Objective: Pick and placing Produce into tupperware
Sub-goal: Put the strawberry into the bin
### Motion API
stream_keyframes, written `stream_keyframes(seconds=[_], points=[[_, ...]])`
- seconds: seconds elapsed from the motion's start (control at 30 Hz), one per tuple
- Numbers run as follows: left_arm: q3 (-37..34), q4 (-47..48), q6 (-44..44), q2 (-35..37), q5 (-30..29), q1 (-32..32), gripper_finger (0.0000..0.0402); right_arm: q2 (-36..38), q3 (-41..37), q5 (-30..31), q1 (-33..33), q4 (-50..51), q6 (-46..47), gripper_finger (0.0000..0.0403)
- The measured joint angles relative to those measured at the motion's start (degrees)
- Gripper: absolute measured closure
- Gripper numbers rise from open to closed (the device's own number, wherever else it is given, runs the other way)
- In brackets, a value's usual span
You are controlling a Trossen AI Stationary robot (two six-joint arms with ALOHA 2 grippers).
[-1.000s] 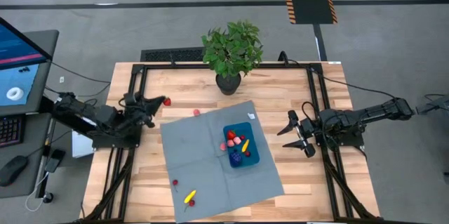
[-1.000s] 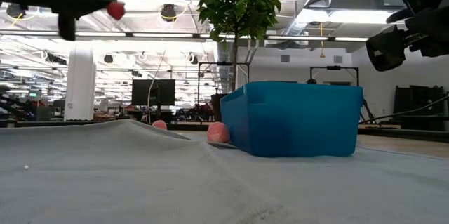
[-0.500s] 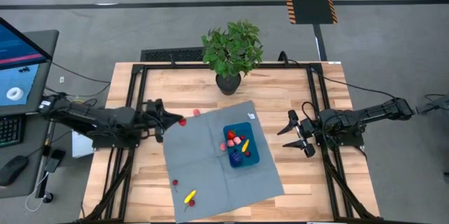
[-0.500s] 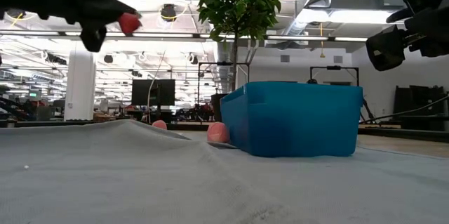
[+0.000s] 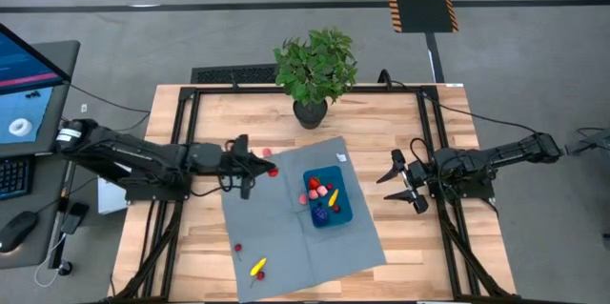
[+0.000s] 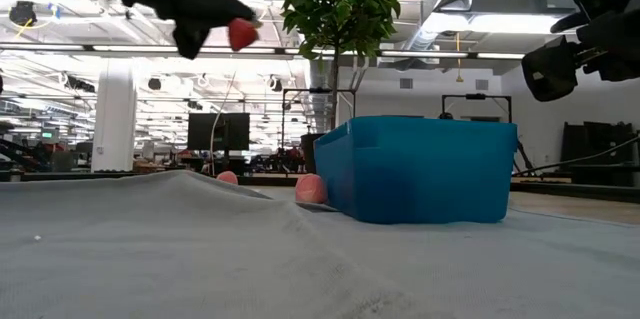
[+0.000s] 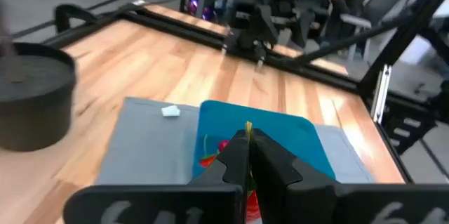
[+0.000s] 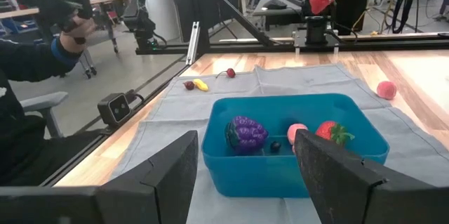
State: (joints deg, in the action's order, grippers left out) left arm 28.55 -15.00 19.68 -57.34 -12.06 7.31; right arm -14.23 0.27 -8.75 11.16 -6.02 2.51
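Red toy fruit [image 5: 273, 172] sits pinched in the left gripper [image 5: 264, 165], now carried in over the grey cloth mat [image 5: 276, 237], nearer the shallow blue plastic tupperware [image 5: 342, 211]; release comes next. Right gripper [image 5: 408, 182] waits spread wide beside the mat.
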Motion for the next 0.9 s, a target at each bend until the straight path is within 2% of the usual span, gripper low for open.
stream_keyframes(seconds=[0.1,0.27,0.5,0.77,0.9], points=[[3.59,0.34,1.95,-5.36,1.17,-0.43,0.0401,0.01,0.0,0.0,0.0,0.02,0.08,0.0143],[9.46,0.38,0.29,-13.19,7.03,-1.03,0.0401,0.01,0.0,0.0,0.0,0.12,0.09,0.0143],[15.89,0.57,0.54,-23.51,6.69,-1.87,0.0401,-0.01,-0.01,0.0,0.0,1.11,0.08,0.0143],[22.94,0.65,-0.37,-35.14,13.59,-2.47,0.0401,0.01,-0.01,0.0,0.02,1.26,0.17,0.0143],[25.52,0.34,-0.27,-39.82,19.81,-2.49,0.0401,-0.01,-0.02,0.0,0.02,1.51,0.5,0.0143]])
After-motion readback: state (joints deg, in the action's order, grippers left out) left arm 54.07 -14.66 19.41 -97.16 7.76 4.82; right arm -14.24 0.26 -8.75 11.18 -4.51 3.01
